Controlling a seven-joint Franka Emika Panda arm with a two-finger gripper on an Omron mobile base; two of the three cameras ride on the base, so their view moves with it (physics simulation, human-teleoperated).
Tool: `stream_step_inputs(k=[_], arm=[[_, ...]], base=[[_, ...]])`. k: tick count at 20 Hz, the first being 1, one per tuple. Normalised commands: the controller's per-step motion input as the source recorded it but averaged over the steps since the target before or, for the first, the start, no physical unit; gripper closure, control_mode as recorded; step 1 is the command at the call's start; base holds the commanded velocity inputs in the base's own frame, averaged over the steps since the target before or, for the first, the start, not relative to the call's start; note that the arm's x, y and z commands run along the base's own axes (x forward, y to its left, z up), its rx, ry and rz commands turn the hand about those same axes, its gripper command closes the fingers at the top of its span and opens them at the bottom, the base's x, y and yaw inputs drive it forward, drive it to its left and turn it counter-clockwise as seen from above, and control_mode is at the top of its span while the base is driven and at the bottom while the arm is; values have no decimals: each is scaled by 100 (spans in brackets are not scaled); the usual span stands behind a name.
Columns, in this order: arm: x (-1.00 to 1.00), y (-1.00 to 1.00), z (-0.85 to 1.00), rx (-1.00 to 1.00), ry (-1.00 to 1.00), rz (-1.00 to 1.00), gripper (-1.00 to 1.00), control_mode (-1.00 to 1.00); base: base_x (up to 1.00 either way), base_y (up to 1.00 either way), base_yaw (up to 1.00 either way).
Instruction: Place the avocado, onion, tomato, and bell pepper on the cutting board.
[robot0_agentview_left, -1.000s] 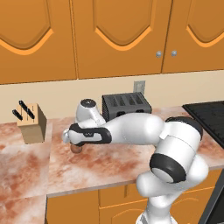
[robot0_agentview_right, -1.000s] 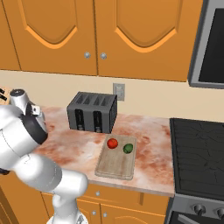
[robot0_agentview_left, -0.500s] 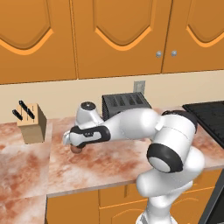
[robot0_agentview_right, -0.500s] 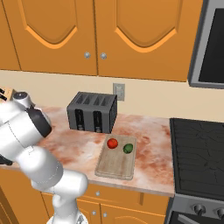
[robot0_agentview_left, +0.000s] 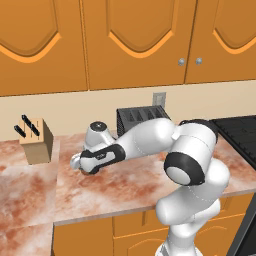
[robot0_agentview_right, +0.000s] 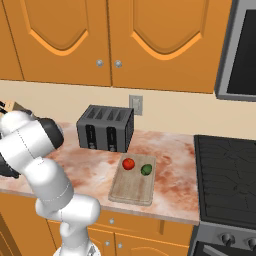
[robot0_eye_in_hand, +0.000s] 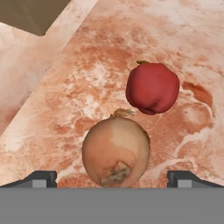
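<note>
In the hand view the tan onion (robot0_eye_in_hand: 116, 151) sits on the counter between my open gripper (robot0_eye_in_hand: 113, 179) fingertips (robot0_eye_in_hand: 41, 178), and nothing is gripped. The dark red bell pepper (robot0_eye_in_hand: 152, 87) lies just beyond the onion, apart from it. From the left base view the gripper (robot0_agentview_left: 81, 162) hangs low over the counter, right of the knife block. On the wooden cutting board (robot0_agentview_right: 131, 192), right of the arm, rest the tomato (robot0_agentview_right: 128, 163) and the avocado (robot0_agentview_right: 146, 170), side by side at its far end.
A wooden knife block (robot0_agentview_left: 35, 141) stands left of the gripper, and its corner (robot0_eye_in_hand: 33, 13) shows in the hand view. A dark toaster (robot0_agentview_right: 106, 127) stands at the wall behind the board. The black stove (robot0_agentview_right: 227, 175) is at the right.
The arm has folded lower and the hand has sunk slightly toward the counter. The jaws have stayed open. The tomato and avocado have not moved.
</note>
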Motion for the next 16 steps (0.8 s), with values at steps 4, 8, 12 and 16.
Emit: stream_step_inputs(k=[4,8,12,16], arm=[[13,6,-17,-1,0,0,-100,-100],[18,2,-18,0,0,0,-100,-100],[19,5,-21,-1,0,0,-100,-100],[18,10,-21,-1,0,0,-100,-100]], base=[[0,0,0],[0,0,0],[0,0,0],[0,0,0]])
